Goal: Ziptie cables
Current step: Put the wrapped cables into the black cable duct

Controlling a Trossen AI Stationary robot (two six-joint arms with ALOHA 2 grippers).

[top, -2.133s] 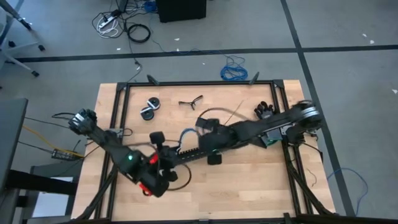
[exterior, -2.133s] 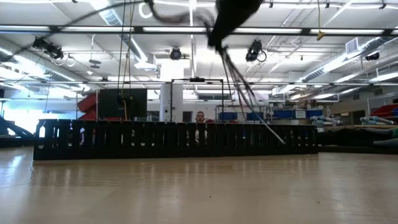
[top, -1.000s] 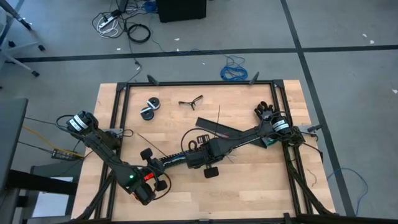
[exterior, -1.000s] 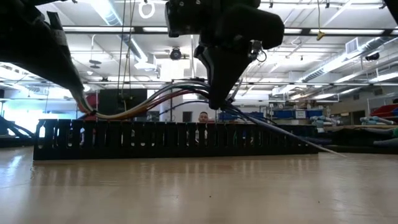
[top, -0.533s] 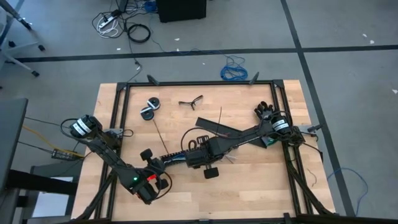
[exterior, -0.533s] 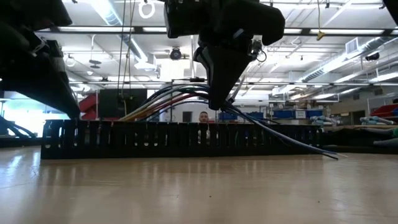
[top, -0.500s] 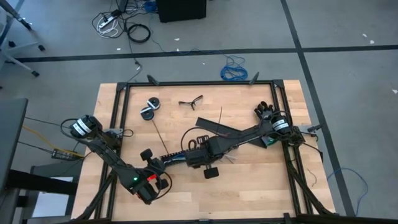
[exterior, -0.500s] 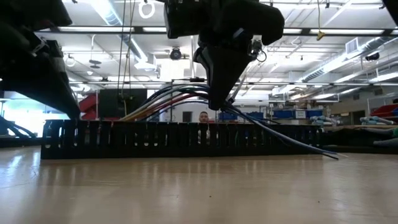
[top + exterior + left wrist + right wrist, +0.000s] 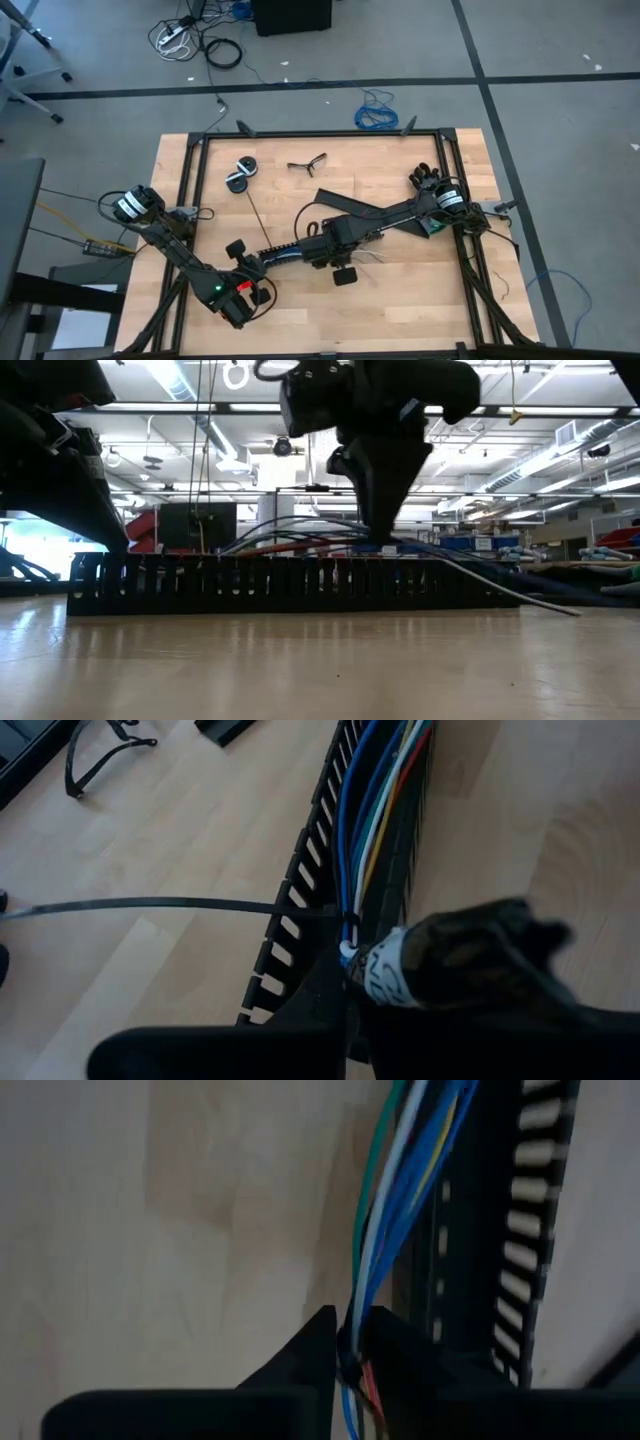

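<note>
The cables (image 9: pixel 290 250) are a bundle of blue, white, green, yellow and red wires lying along a black slotted strip (image 9: pixel 285 256). Their splayed free ends (image 9: pixel 372 258) trail toward the right. A thin black ziptie (image 9: pixel 345 915) circles the bundle, and its long tail (image 9: pixel 256 220) sticks out over the table toward the far edge. My left gripper (image 9: pixel 255 262) is shut on the bundle's near-left end. My right gripper (image 9: pixel 318 240) is shut on the bundle farther right, close above the strip (image 9: pixel 300 585). My left gripper holds the cables (image 9: pixel 375 810) at their left end, just behind the ziptie loop, where a white sleeve (image 9: pixel 385 975) wraps them. The end is pinched between the two fingers, which lie along the bundle and the strip. The bundle runs above the strip's channel. My right gripper pinches the cables (image 9: pixel 352 1330) between its two fingertips (image 9: pixel 318 1342), coming from above and pointing down. It holds them at mid-length, beside the slotted strip (image 9: pixel 500 1230). The wires run nearly level to the left and droop to the table (image 9: pixel 560 605) on the right.
A plain black strip (image 9: pixel 345 200) lies past the right gripper. A black roll (image 9: pixel 240 175) and a small forked black tool (image 9: pixel 307 163) sit near the table's far edge. A black frame (image 9: pixel 320 134) borders the table. Bare wood shows at the near right.
My right gripper has come down toward the strip, still shut on the cables. The bundle's arch has flattened to almost level above the strip, and the splayed ends have sunk to the table. The ziptie's tail has swung about toward the far edge. My left gripper has kept its hold.
</note>
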